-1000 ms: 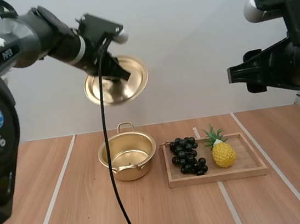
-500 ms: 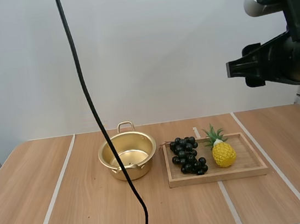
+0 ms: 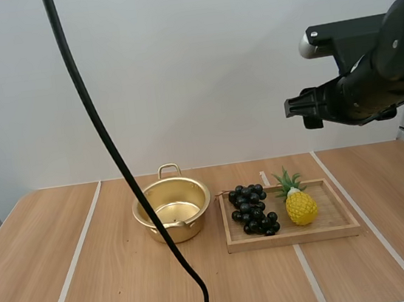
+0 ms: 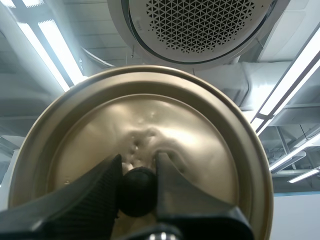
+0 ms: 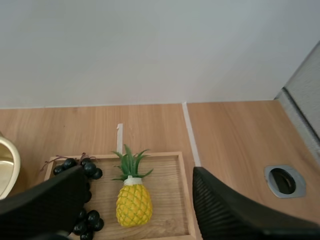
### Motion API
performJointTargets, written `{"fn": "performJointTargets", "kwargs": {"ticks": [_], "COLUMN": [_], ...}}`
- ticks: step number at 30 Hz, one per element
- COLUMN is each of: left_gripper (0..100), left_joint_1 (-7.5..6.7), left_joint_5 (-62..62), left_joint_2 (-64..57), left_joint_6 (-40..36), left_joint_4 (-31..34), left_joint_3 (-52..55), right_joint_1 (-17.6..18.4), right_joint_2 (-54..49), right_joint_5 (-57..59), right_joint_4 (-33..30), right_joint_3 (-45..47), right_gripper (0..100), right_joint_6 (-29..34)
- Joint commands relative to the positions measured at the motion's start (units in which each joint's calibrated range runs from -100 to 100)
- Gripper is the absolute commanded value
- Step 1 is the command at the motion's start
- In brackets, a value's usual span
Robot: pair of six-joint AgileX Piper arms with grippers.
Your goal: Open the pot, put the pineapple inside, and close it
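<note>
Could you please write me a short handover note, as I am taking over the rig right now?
The left gripper is shut on the knob of the lid, which is held in the air.
The right gripper is open, above the pineapple.
The pot stands open and empty beside the wooden tray; the pineapple lies in the tray next to the grapes.
Done: lid off. Left: grasp the pineapple, put it in the pot, replace the lid.
</note>
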Motion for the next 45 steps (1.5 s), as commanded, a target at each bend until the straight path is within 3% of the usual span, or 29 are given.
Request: {"fn": "performJointTargets", "kwargs": {"ticks": [1, 6, 23, 45], "left_gripper": [0, 0, 0, 0], "left_joint_1": [-0.03, -0.03, -0.03, -0.03], "left_joint_5": [-1.0, -1.0, -1.7, -2.4], "left_joint_2": [-0.9, -1.2, -1.3, -1.3], "left_joint_6": [-0.4, -0.4, -0.4, -0.4], "left_joint_4": [-0.8, -0.8, -0.6, -0.9], "left_joint_3": [-0.5, -0.5, -0.6, -12.1], "right_joint_1": [-0.2, -0.2, -0.2, -0.2], "right_joint_2": [5.2, 14.4, 31.4, 43.9], "right_joint_5": [-1.8, -1.6, 0.3, -4.1], "right_joint_4": [4.0, 9.7, 9.6, 9.7], "right_joint_3": [0.3, 0.3, 0.3, 0.3], "right_gripper": [100, 100, 100, 100], "right_joint_6": [-2.9, -7.1, -10.8, -13.9]}}
